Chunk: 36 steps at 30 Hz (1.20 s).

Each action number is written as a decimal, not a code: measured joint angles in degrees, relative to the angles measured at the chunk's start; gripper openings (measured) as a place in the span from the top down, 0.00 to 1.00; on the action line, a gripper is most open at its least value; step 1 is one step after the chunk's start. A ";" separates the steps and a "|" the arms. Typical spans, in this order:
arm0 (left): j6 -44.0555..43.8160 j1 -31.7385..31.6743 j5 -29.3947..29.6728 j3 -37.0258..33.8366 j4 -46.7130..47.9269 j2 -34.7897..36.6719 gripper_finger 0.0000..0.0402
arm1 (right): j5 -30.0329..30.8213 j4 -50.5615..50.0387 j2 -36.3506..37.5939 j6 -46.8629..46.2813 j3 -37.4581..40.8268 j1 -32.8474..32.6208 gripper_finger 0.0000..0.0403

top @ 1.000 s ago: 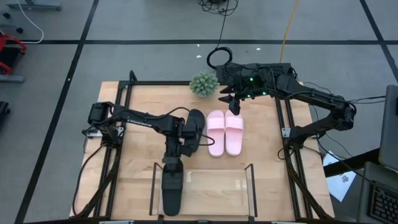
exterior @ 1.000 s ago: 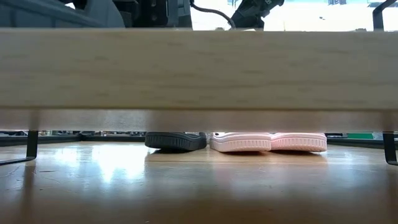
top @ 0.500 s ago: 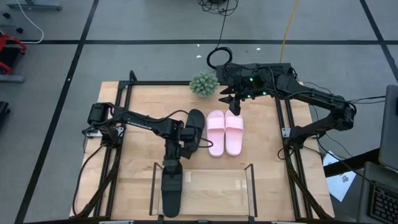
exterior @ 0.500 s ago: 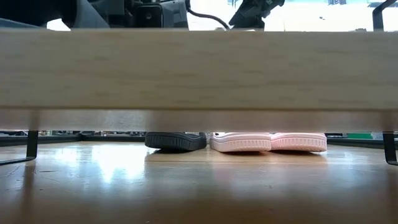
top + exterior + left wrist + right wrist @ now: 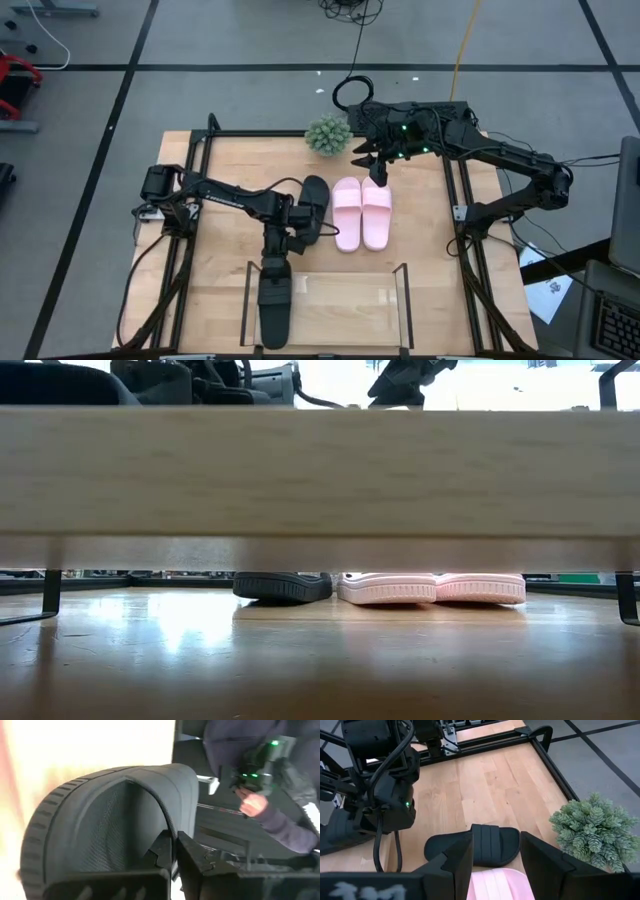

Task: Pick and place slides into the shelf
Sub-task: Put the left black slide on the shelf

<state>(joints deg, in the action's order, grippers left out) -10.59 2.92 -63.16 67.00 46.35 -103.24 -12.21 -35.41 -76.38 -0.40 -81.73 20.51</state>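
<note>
Left claw (image 5: 275, 268) clamped on black slide (image 5: 274, 305) over shelf (image 5: 345, 300) – right claw (image 5: 377, 172) open, empty.

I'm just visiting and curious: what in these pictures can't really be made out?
- Low view: the wooden shelf hides most of both arms.
- High view: the left end effector covers part of the black slide it holds.
- Left wrist view: only part of that slide is in the frame; the rest is cut off.
</note>
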 joint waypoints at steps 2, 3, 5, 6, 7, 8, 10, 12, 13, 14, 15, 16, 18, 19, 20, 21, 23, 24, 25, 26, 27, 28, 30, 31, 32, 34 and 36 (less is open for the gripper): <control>-0.02 -0.10 1.72 0.00 0.02 0.00 0.95 | 0.00 0.02 0.00 0.00 0.00 0.00 0.62; -0.07 -0.13 2.15 0.00 0.04 0.00 0.94 | 0.00 0.02 0.00 0.00 0.00 0.00 0.62; -0.07 -0.17 2.67 0.00 0.09 0.00 0.93 | 0.00 0.02 0.00 0.00 0.00 0.00 0.62; -0.07 -0.23 3.03 0.00 0.11 0.00 0.93 | 0.00 0.02 0.00 0.00 0.00 0.00 0.62; -0.07 -0.24 3.35 0.00 0.13 0.00 0.93 | 0.02 0.02 0.00 0.00 0.00 0.00 0.62; -0.07 -0.24 3.57 0.00 0.13 0.00 0.93 | 0.02 0.02 0.00 0.00 0.00 0.00 0.62; -0.02 -0.24 3.68 0.00 0.13 0.00 0.94 | 0.02 0.02 0.00 0.00 0.00 0.00 0.62; -0.02 -0.24 4.19 0.00 0.29 0.00 0.93 | 0.02 0.02 0.00 0.00 0.00 0.01 0.62; -0.02 -0.24 4.85 0.00 0.55 0.00 0.93 | 0.02 0.02 0.00 -0.04 0.00 0.00 0.62; 0.02 -0.24 5.46 0.00 0.89 0.00 0.93 | 0.02 0.02 0.00 -0.24 0.00 0.00 0.62; 0.02 -0.26 6.09 0.00 1.19 0.00 0.92 | 0.02 0.02 0.00 -0.37 0.00 0.01 0.62; 0.06 -0.28 6.51 0.00 1.48 0.00 0.91 | 0.02 0.00 0.00 -0.44 0.00 0.00 0.62; 0.31 -0.28 6.77 0.00 1.66 0.00 0.89 | 0.00 0.02 0.00 -0.44 0.00 0.00 0.62; 0.35 -0.28 6.82 0.00 1.66 0.00 0.87 | -0.02 0.00 0.00 -0.43 0.00 0.00 0.62; 0.36 -0.28 6.91 0.00 1.65 0.00 0.86 | -0.02 0.00 0.00 -0.44 0.00 0.00 0.62; 0.35 -0.28 7.11 0.00 1.66 0.00 0.84 | -0.02 0.01 0.00 -0.44 0.00 0.00 0.62; 0.13 -0.28 7.94 0.00 1.68 0.00 0.81 | -0.02 0.00 0.00 -0.44 0.00 0.00 0.62; -0.05 -0.28 8.20 0.00 1.68 0.00 0.80 | -0.04 -0.02 0.00 -0.44 0.00 0.00 0.62; -0.07 -0.28 8.30 0.00 1.69 0.00 0.78 | -0.04 -0.03 0.00 -0.44 0.00 0.00 0.62; -0.08 -0.28 8.31 0.00 1.68 0.00 0.77 | -0.04 -0.03 0.00 -0.44 0.00 0.00 0.62; -0.09 -0.28 8.31 0.00 1.69 0.00 0.76 | -0.04 -0.03 0.00 -0.44 0.00 0.00 0.62; -0.09 -0.28 8.31 0.00 1.70 0.00 0.74 | -0.04 -0.05 0.00 -0.44 0.00 0.00 0.62; -0.38 -0.28 8.27 0.00 1.76 0.00 0.72 | -0.04 -0.05 0.00 -0.44 0.00 0.00 0.62; -0.44 -0.28 8.26 0.00 1.77 0.00 0.71 | -0.04 -0.05 0.00 -0.44 0.00 0.00 0.62; -0.48 -0.28 8.24 0.00 1.79 0.00 0.70 | -0.04 -0.05 0.00 -0.44 0.00 0.00 0.62; -0.48 -0.28 8.22 0.00 1.84 0.00 0.69 | -0.07 -0.04 0.00 -0.44 0.00 0.00 0.62; -0.69 -0.28 7.98 0.00 1.84 0.00 0.68 | -0.07 -0.05 0.00 -0.44 0.00 0.00 0.62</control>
<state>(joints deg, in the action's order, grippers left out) -11.28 2.63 -55.18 67.00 48.18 -103.24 -12.27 -35.46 -76.38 -0.84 -81.73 20.51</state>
